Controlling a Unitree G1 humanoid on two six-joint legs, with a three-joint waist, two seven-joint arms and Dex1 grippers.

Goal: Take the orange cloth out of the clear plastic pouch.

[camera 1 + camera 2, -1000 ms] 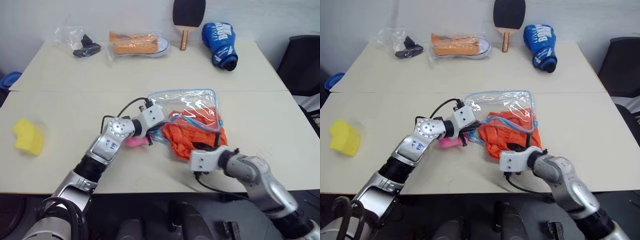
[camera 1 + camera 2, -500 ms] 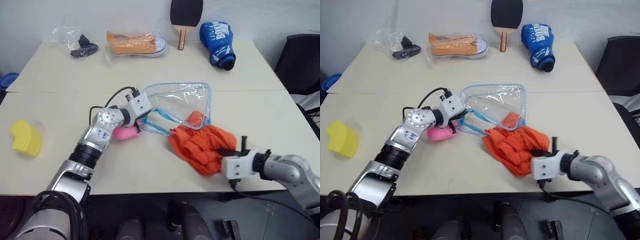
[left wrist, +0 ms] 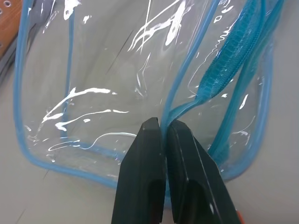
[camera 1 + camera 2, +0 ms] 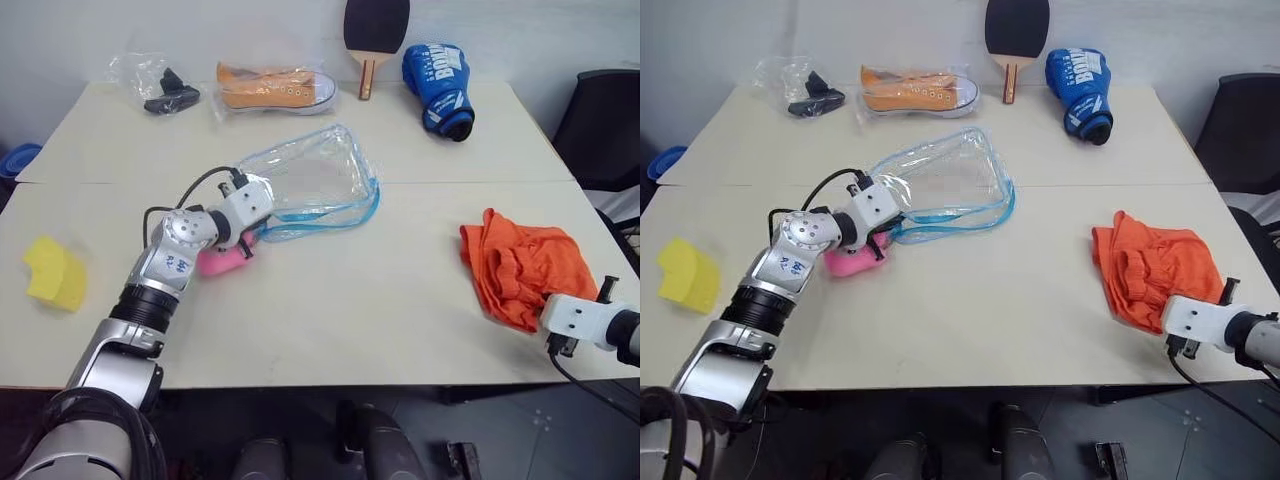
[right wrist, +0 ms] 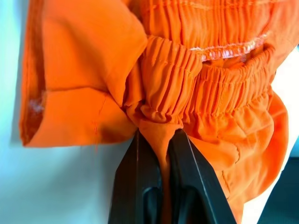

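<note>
One clear plastic pouch (image 4: 305,180), lengthwise roughly left-right.

The orange cloth (image 4: 525,270), soft and bunched with seams and an elastic band, lies crumpled at the near right of the desk, fully out. The clear plastic pouch (image 4: 310,180), blue-trimmed and empty, is held by its edge in my left gripper, well apart at centre-left, its pink plush charm (image 4: 220,262) beside it.
</note>
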